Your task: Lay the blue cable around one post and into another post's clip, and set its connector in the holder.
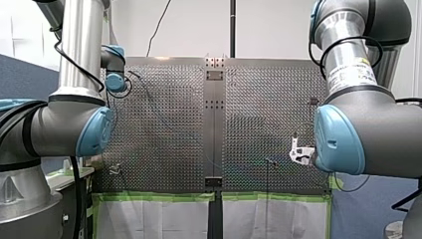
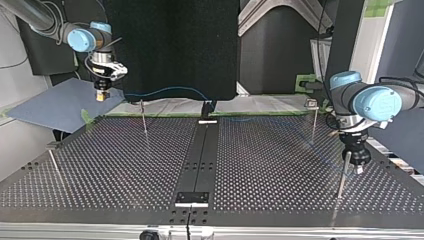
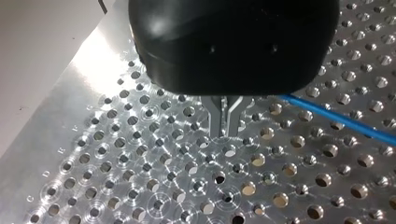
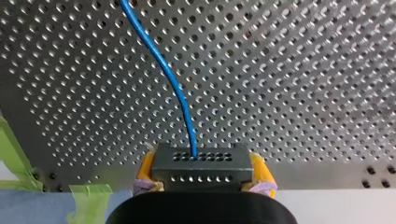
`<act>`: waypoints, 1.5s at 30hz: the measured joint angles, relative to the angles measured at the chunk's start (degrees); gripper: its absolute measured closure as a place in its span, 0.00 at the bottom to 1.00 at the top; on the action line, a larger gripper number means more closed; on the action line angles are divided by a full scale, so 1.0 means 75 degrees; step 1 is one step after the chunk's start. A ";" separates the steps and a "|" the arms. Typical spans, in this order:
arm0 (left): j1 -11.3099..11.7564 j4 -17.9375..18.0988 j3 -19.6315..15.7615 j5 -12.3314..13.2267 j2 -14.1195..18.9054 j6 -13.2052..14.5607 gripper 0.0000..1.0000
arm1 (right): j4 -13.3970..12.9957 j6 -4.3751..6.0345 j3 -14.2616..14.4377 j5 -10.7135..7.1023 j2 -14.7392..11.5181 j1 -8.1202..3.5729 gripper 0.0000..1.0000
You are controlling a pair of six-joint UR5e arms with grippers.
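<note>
In the right wrist view my right gripper [image 4: 201, 184] has its yellow pads shut on a dark connector block [image 4: 201, 168], and the blue cable [image 4: 163, 70] runs out of the block over the perforated plate. The top view shows this gripper [image 2: 102, 95] raised past the table's far left edge. My left gripper [image 3: 224, 123], with metal fingers pressed together, points down at the plate; the blue cable [image 3: 336, 116] leads in beside its fingers, and the black body hides the grip point. In the top view this gripper [image 2: 358, 167] hangs just beside a thin post [image 2: 342, 175].
More thin posts stand on the table [image 2: 280, 175]: one at the far left [image 2: 144, 117], one at the near left [image 2: 55, 165], and one with a clip on top at the far right [image 2: 313, 120]. A black strip [image 2: 202, 150] runs down the middle, with small brackets at both ends.
</note>
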 joint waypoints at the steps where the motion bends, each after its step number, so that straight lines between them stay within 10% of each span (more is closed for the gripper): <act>1: -0.0001 -0.0003 0.0002 0.0000 0.0000 0.0002 0.93 | 0.0003 -0.0018 -0.0020 -0.0054 0.0039 0.0006 0.97; 7: -0.0004 -0.0033 0.0008 -0.0001 0.0001 0.0039 0.93 | 0.0021 -0.0195 -0.0145 -0.0162 0.0368 -0.0001 0.97; 30: -0.0051 -0.0077 0.0012 -0.0012 0.0000 0.0058 0.89 | 0.0176 -0.0141 -0.0155 0.0307 0.0580 -0.0221 0.97; 45: -0.0065 -0.0080 0.0012 -0.0145 -0.0001 -0.0274 0.09 | 0.0205 -0.0151 -0.0158 0.0299 0.0583 -0.0200 0.97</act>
